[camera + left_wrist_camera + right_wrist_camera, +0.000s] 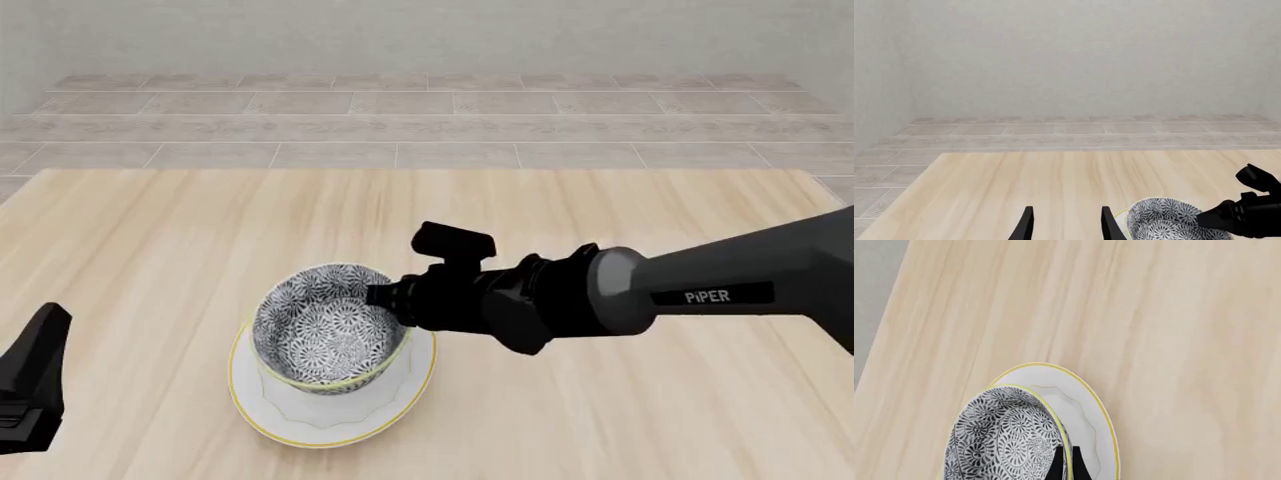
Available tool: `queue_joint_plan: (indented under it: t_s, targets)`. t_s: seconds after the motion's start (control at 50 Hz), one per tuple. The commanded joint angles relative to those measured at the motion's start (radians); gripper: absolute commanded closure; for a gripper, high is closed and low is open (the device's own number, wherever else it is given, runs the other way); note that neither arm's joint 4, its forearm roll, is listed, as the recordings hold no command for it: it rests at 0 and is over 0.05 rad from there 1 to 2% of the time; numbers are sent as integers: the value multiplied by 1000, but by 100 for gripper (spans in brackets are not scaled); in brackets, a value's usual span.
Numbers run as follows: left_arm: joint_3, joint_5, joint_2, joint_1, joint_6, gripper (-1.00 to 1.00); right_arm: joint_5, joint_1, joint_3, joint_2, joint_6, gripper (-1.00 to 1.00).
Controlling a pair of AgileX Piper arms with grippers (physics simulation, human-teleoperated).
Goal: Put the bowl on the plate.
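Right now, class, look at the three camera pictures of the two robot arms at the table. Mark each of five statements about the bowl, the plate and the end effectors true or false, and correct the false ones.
1. The bowl sits on the plate. True.
2. The right end effector is shut on the bowl's rim. True: one finger shows on each side of the rim.
3. The left end effector holds the plate. False: it is open over bare table, apart from the plate.
4. The bowl is plain white inside. False: it has a grey-black and white flower pattern.
5. The plate is narrower than the bowl. False: its yellow rim shows beyond the bowl.
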Motion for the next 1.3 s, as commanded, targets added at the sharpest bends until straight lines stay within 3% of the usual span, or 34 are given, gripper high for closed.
queue_joint_plan:
  t_s: [0.02,0.86,0.88,1.3]
  targets:
    - [-1,2,0,-2,1,-100,-19,7,10,15,13,100]
    - [7,-2,1,-7,4,-100,-9,3,4,12,-7,100]
    - [7,-3,1,-7,4,-100,-9,3,4,11,-7,-100]
    - [7,-3,1,-8,4,-100,-9,7,7,6,-9,-100]
